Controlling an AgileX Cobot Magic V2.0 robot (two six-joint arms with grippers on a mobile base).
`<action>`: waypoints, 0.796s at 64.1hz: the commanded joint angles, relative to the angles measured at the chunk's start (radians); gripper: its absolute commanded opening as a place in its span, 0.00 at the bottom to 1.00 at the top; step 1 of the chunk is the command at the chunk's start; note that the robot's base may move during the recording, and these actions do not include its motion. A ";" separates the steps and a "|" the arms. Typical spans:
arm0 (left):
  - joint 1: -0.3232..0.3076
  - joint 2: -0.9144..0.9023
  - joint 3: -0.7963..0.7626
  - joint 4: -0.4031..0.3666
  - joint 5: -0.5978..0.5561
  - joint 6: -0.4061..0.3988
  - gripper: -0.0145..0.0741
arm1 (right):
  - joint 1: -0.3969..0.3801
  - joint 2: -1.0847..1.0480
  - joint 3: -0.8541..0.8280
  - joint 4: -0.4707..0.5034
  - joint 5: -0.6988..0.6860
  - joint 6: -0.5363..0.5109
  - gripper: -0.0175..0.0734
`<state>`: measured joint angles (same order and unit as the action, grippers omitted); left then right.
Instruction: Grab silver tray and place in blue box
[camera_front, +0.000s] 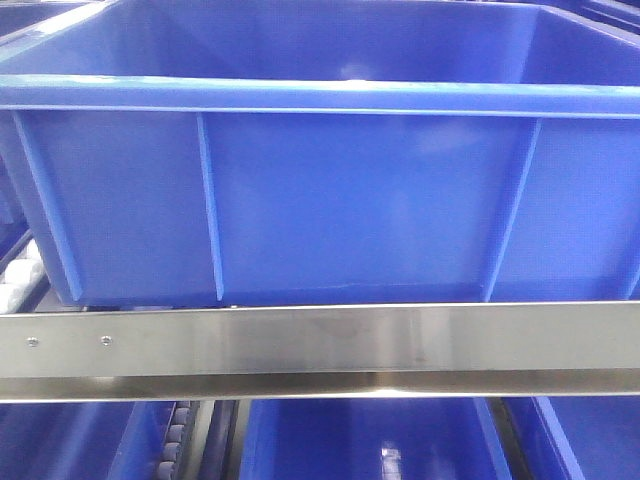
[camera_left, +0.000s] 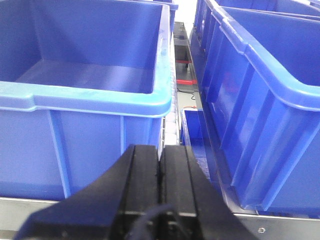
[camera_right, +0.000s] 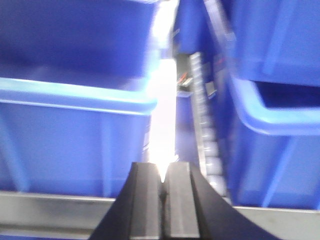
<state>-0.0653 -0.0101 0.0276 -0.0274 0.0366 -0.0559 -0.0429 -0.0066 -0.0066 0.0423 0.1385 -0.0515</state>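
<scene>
From the front, the blue box (camera_front: 330, 190) fills nearly the whole view: a deep bin with a thick rim along its top edge and vertical ribs down its near wall, standing just behind a shiny steel rail (camera_front: 320, 345) that runs straight across. Below the rail the tops of lower blue bins (camera_front: 370, 440) show, and a row of pale rollers (camera_front: 22, 272) peeks out at the left edge beside the box's corner. No arm and no silver tray appear in this view. At the left wrist, the left gripper (camera_left: 161, 155) sits low in the middle, its two black fingers (camera_left: 142, 185) pressed flat together with nothing between them. It points at the near right corner of a deep blue bin whose bare floor can be seen over the rim; a second big bin (camera_left: 265, 95) stands to the right, apart from the first, and in the gap between them lie a smaller, lower bin (camera_left: 192, 127) and a strip of rollers. A steel rail crosses the bottom corners. The tray is not in sight here either. At the right wrist the picture is blurred, yet the right gripper (camera_right: 163, 177) is plain enough — its fingers (camera_right: 147, 200) lie closed against each other, holding nothing. Ahead is a blue bin wall on the left, another bin (camera_right: 270, 100) on the right, a glaring white gap between them and a line of rollers (camera_right: 205, 125) beside it. So the tray appears in none of the three views.
</scene>
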 joint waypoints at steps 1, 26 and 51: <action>0.001 -0.016 0.000 -0.007 -0.082 0.002 0.05 | -0.015 -0.020 0.043 0.010 -0.184 -0.016 0.25; 0.001 -0.016 0.000 -0.007 -0.082 0.002 0.05 | -0.015 -0.024 0.040 0.011 -0.133 -0.016 0.25; 0.001 -0.016 0.000 -0.007 -0.082 0.002 0.05 | -0.015 -0.024 0.040 0.011 -0.133 -0.016 0.25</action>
<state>-0.0653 -0.0117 0.0276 -0.0274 0.0366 -0.0559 -0.0538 -0.0088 0.0314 0.0532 0.0986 -0.0575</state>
